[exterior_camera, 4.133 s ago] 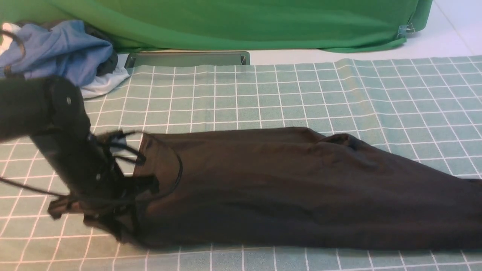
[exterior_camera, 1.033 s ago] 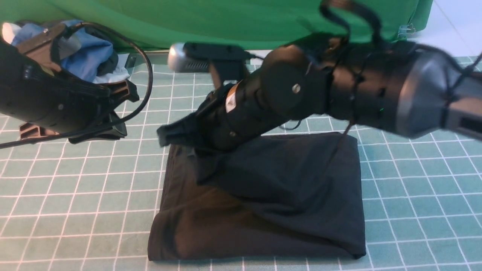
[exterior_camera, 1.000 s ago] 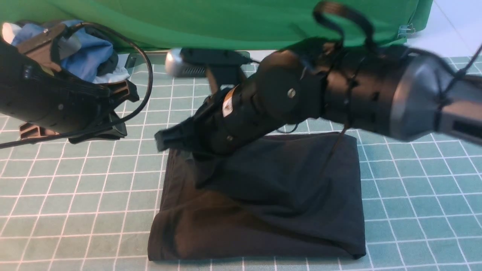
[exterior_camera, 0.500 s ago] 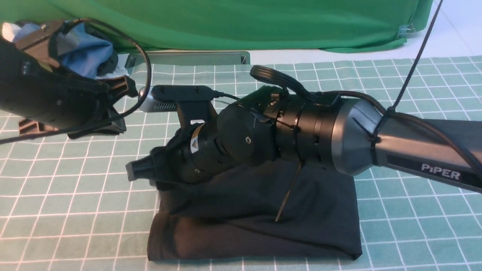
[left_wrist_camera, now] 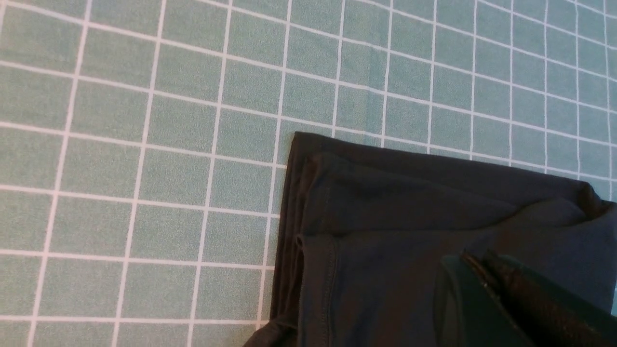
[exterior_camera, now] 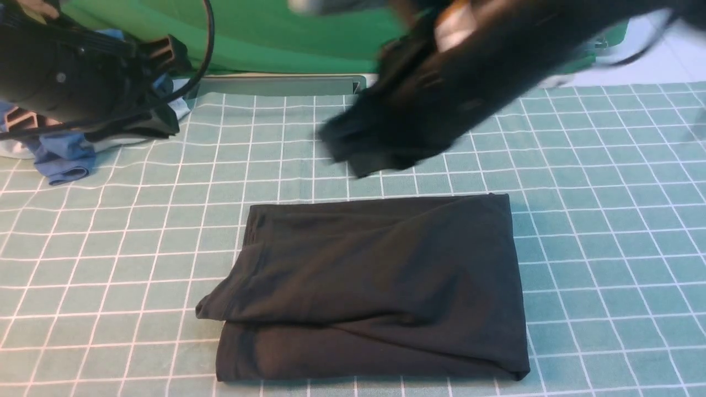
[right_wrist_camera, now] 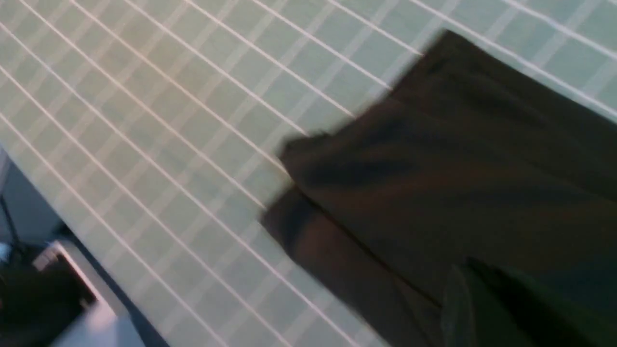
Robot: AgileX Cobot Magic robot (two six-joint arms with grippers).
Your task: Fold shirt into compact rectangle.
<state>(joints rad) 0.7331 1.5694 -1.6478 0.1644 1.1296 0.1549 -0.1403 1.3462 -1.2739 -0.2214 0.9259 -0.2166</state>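
The shirt [exterior_camera: 369, 286] lies nearest, folded into a rough rectangle on the checked mat [exterior_camera: 606, 248], near the mat's middle. Its right edge is straight. Its left edge is uneven: an upper layer juts out as a small flap over the lower layer at the near left corner. Soft creases run across the top. No print shows on the upper face.

In the left wrist view the shirt [left_wrist_camera: 409, 231] shows 1 corner with stacked hemmed layers on the mat [left_wrist_camera: 144, 144], and the left gripper [left_wrist_camera: 487, 270] sits over the cloth with its jaws pressed together and nothing between them. In the right wrist view the picture is blurred; the shirt [right_wrist_camera: 458, 168] fills 1 side, and the right gripper [right_wrist_camera: 470, 289] is a dark shape whose jaws read as clenched and empty.

Farther back, the right gripper [exterior_camera: 353, 146] hangs above the mat beyond the shirt's far edge, smeared by motion and apart from the cloth. The left gripper [exterior_camera: 160, 91] hovers at the far left, well away from the shirt. Beneath it lies a blue garment [exterior_camera: 63, 162]. Behind all stands a green cloth [exterior_camera: 276, 33], with a grey tray [exterior_camera: 276, 85] at its foot.
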